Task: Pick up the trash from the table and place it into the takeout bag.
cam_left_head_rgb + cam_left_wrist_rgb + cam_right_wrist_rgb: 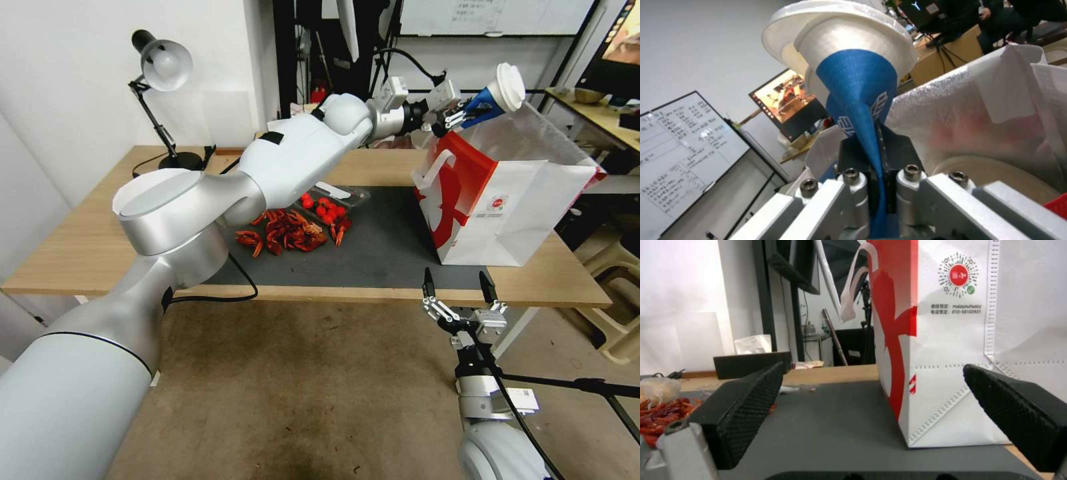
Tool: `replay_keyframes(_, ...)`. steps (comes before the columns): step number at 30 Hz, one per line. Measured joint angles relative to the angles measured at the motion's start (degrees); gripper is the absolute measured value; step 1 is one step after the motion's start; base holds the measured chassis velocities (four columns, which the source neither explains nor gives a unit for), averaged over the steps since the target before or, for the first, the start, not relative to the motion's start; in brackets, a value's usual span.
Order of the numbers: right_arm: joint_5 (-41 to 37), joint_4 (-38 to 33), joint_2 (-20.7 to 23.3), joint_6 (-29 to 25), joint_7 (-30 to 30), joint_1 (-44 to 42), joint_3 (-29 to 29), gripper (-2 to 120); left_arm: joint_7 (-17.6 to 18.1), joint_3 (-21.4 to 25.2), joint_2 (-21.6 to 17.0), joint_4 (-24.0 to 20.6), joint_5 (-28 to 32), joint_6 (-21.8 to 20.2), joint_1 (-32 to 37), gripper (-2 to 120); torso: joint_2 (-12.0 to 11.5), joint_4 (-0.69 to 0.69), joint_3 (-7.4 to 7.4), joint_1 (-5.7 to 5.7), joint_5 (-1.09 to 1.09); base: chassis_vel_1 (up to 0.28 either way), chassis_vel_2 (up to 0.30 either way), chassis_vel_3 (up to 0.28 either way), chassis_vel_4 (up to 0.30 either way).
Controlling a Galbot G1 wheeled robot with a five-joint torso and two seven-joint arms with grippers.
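My left gripper (461, 117) is raised over the open top of the takeout bag (513, 207) and is shut on the squashed blue-and-white paper cup (497, 97), whose white lid points away from the arm. The left wrist view shows the flattened cup (858, 86) pinched between the fingers, with the bag's white lining (960, 113) and a round beige lidded bowl (996, 180) inside it below. My right gripper (459, 288) hangs open in front of the table's (87, 247) near edge, facing the bag (947, 340) across the dark grey mat (835, 426).
A heap of red crayfish shells (287, 233) and a clear tray of small red fruit (327, 203) lie on the mat (380, 247). A desk lamp (163, 87) stands at the table's far left. A tripod leg (573, 385) runs along the floor at the right.
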State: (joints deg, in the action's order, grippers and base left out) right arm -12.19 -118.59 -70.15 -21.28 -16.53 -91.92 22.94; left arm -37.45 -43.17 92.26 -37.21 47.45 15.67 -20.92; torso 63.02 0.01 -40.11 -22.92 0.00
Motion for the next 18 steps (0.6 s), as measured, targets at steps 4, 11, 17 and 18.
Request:
replay_keyframes(4,0.0,0.0,0.0,-0.3,0.0,-0.2,0.3,100,0.7,-1.0,0.0,-0.9,0.5,0.0,0.2,0,0.0,-0.01,0.0,0.0,0.01,0.0,0.0,0.0,0.0)
replay_keyframes(11,-0.1,0.1,-0.1,-0.4,0.1,-0.2,0.3,100,2.6,-2.1,-0.1,-2.5,1.2,0.7,0.5,10,0.0,-0.01,0.0,0.01,0.01,0.0,0.0,0.0,0.0)
replay_keyframes(17,-0.1,-0.1,-0.1,-0.4,0.1,-0.2,0.2,100,3.8,-2.1,-0.1,-2.7,1.5,0.7,0.3,31,0.0,-0.01,0.0,0.0,0.01,0.0,0.0,0.0,0.0)
replay_keyframes(18,-0.1,-0.1,-0.1,-0.4,0.1,-0.2,0.2,100,3.8,-2.1,-0.1,-2.7,1.5,0.7,0.3,31,0.0,-0.01,0.0,0.0,0.01,0.0,0.0,0.0,0.0)
